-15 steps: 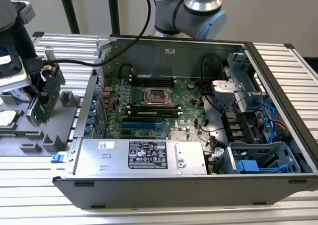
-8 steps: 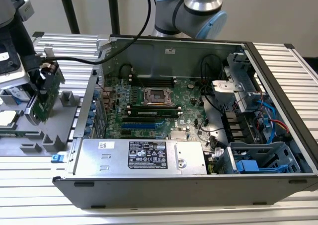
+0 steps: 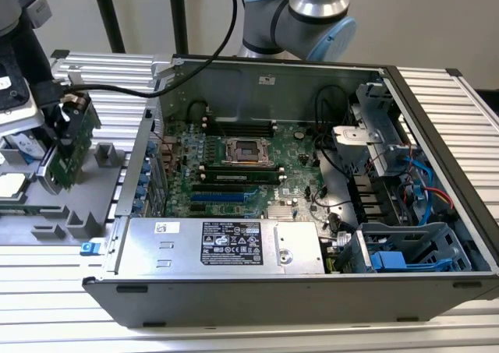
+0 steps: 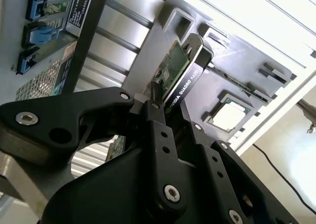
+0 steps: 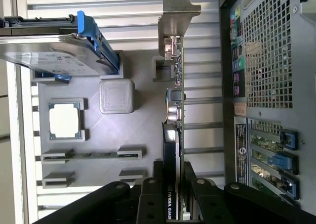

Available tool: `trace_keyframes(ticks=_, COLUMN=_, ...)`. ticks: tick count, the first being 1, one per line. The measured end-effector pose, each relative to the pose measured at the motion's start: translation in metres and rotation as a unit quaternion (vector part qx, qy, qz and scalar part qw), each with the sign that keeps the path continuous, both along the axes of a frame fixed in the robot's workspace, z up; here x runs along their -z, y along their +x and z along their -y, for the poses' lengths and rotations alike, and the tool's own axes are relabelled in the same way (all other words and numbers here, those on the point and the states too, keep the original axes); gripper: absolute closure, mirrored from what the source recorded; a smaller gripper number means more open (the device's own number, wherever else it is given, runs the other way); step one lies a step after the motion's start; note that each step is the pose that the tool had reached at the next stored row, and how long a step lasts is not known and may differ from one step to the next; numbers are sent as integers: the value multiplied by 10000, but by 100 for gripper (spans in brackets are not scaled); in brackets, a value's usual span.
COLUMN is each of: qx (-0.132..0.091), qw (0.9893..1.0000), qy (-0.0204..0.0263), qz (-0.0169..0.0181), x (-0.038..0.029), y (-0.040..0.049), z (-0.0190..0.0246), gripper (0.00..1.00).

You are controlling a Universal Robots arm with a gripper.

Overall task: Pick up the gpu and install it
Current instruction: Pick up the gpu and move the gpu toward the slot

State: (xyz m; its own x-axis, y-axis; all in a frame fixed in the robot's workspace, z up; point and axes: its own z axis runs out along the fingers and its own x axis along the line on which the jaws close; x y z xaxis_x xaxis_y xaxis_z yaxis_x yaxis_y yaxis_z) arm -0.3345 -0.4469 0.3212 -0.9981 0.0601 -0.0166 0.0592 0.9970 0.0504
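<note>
I see the gpu's (image 5: 175,110) bracket (image 5: 176,6) as bare, bright metal and its shroud (image 4: 190,73) as glossy black. The gripper (image 4: 159,104) looks matt black, possibly plastic. The tray (image 5: 133,130) is smooth, matt grey plastic.

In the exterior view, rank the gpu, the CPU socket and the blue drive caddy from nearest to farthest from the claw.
1. gpu, held in the claw, exterior view's left.
2. CPU socket, middle.
3. blue drive caddy, exterior view's right.
</note>
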Motion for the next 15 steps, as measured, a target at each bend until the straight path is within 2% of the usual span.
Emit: trace_keyframes(ticks=15, qx=0, qw=10000, qy=-1, qz=-1, x=-32, y=0, z=0, gripper=100)
